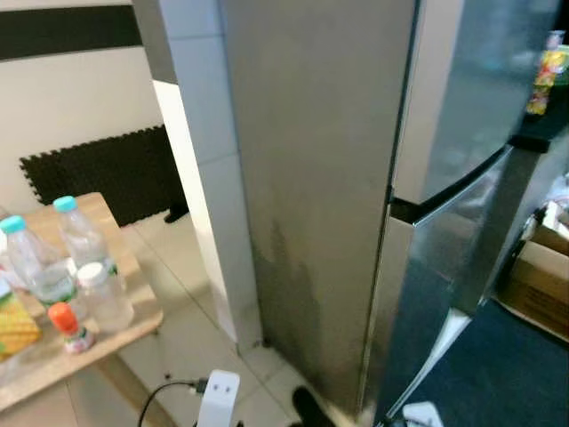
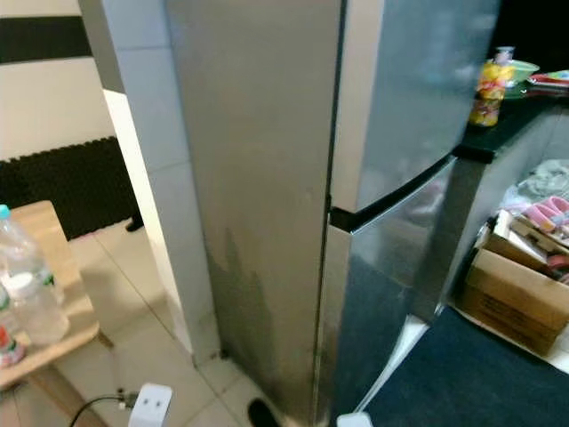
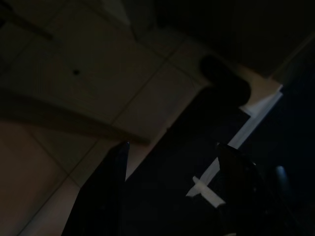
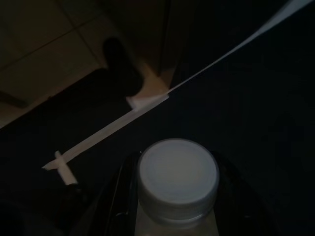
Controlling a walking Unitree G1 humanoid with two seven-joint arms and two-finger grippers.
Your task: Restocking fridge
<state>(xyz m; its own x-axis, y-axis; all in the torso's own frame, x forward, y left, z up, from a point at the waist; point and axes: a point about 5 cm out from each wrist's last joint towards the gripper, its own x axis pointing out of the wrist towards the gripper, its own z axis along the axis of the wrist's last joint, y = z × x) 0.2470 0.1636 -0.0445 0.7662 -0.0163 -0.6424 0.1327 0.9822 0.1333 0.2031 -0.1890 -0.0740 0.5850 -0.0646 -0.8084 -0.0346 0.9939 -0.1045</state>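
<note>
Right wrist: white-capped clear bottle [image 4: 177, 184].

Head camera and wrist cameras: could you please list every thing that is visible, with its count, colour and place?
Fridge: one, silver, two doors, both closed, directly ahead.
Small table: one, light wood, to the robot's left.
Water bottles: three, clear; two with teal caps, one with a white cap, on the table.
Small bottle: one, orange cap, near the table's front edge.
Yellow packet: one, on the table.
Foam mat: one, black, against the far wall.
Counter bottle: one, yellow, on the dark counter at right.
Cardboard box: one, brown, on the floor at right.
Left gripper: fingers apart, holding nothing.
Right gripper: holds a white-capped bottle.
</note>
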